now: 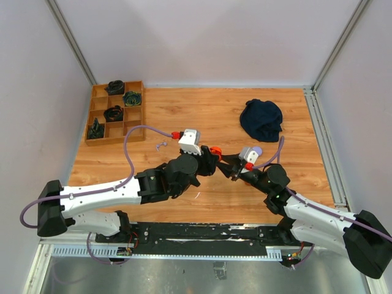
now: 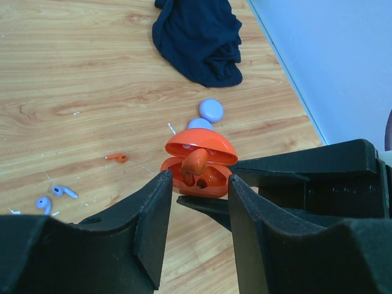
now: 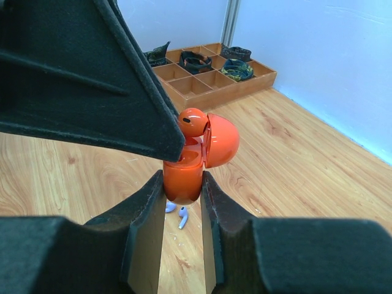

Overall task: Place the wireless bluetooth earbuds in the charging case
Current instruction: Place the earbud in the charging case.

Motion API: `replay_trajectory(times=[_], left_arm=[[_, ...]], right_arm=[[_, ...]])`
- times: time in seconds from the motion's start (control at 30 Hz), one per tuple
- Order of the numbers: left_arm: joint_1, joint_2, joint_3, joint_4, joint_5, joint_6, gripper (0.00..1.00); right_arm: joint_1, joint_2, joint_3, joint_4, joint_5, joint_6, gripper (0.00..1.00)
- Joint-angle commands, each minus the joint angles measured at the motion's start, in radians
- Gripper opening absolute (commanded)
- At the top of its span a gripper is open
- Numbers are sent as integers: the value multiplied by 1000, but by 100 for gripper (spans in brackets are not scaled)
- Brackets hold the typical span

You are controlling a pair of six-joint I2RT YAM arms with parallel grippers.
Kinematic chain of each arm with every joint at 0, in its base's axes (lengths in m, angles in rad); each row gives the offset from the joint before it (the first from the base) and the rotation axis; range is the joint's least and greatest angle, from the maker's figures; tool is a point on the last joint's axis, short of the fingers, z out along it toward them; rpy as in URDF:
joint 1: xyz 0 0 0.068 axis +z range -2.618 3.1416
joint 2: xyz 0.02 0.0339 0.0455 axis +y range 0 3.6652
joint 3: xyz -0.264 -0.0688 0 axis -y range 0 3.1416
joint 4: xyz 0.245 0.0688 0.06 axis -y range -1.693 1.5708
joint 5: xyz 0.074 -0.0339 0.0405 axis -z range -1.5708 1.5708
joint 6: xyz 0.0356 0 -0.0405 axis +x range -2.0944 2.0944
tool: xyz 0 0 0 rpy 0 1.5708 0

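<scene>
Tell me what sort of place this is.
Probably a robot test cell: a wooden table boxed in by plain pale walls on metal framing, a left arm and right arm mounted at its near edge, and a divided tray of sorted items.

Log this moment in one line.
right pincer: shut on orange case | lid: open | left pincer: open | one earbud: in case | other orange earbud: on table

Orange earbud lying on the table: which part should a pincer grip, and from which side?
Probably the thin stem, from straight above: the earbud lies flat on the table, clear of other things, so the stem can be pinched across, leaving the rounded head free.
</scene>
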Motion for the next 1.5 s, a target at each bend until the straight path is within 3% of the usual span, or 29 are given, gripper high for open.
replay_trajectory(times=[0.0,0.63,1.47], left_arm=[[-7,-35,21,-14,8,-23,47],[77,-48,65,-35,172,-17,49],[82,-32,119,-166,188,-27,45]], right_arm=[[-18,-14,5,30,13,6,8],[-19,-11,10,22,8,8,8],[-18,-12,13,2,9,4,8]])
